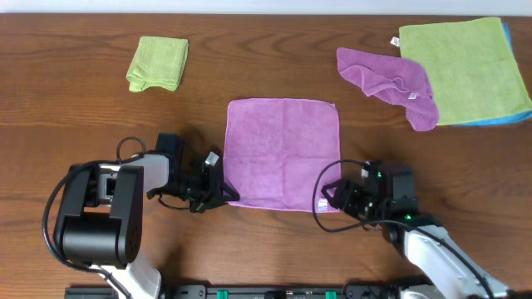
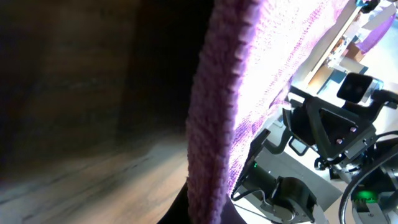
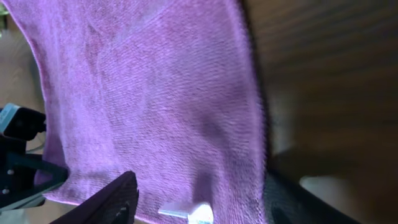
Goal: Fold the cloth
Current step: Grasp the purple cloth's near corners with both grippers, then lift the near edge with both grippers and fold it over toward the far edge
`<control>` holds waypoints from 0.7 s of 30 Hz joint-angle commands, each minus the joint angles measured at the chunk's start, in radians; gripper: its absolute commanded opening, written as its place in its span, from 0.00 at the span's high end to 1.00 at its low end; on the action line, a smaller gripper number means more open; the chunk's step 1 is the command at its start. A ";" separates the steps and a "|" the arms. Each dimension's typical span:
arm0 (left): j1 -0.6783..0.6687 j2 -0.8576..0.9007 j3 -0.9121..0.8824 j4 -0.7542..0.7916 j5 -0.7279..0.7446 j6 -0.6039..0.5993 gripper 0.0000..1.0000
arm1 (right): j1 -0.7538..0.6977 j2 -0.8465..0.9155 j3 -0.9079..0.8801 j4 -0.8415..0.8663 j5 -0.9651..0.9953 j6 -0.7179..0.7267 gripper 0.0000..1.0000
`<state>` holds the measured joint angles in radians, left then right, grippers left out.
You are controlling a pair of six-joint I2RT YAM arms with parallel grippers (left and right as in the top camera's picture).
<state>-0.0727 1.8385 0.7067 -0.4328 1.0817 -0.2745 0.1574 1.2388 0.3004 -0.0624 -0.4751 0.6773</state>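
Note:
The cloth (image 1: pixel 283 154) lies flat and square on the wooden table, its white tag (image 3: pixel 186 213) at the near right corner. My left gripper (image 1: pixel 223 193) is at the cloth's near left corner. In the left wrist view the cloth's edge (image 2: pixel 214 124) rises from between the dark jaws (image 2: pixel 208 214), which are shut on it. My right gripper (image 1: pixel 331 199) is at the near right corner. In the right wrist view its fingers (image 3: pixel 199 199) stand wide apart, straddling the corner and the tag on the cloth (image 3: pixel 155 93).
A rumpled purple cloth (image 1: pixel 391 79) lies at the back right, next to a large green cloth (image 1: pixel 465 71) stacked on a blue one (image 1: pixel 509 119). A folded green cloth (image 1: pixel 158 62) lies at the back left. The table (image 1: pixel 83 108) is dark wood.

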 commanded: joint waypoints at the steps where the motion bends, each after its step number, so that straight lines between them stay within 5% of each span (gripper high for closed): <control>1: 0.000 0.022 -0.010 -0.020 0.012 0.010 0.94 | 0.042 0.073 -0.035 -0.006 0.040 0.045 0.39; 4: 0.000 0.022 -0.010 -0.023 0.019 0.010 0.94 | 0.066 0.094 -0.035 0.011 0.041 0.048 0.58; 7: 0.000 0.022 -0.010 -0.026 0.023 0.020 0.94 | 0.071 0.095 -0.035 0.011 0.047 0.047 0.94; 8: 0.000 0.022 -0.010 -0.027 0.026 0.029 0.94 | 0.071 0.092 -0.034 0.011 0.048 0.047 0.99; 21: 0.002 0.021 -0.010 -0.252 -0.009 0.279 0.94 | 0.074 -0.170 -0.033 -0.156 0.022 0.040 0.99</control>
<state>-0.0727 1.8423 0.7048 -0.6697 1.0916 -0.0616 0.2203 1.1267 0.2749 -0.1974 -0.4553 0.7162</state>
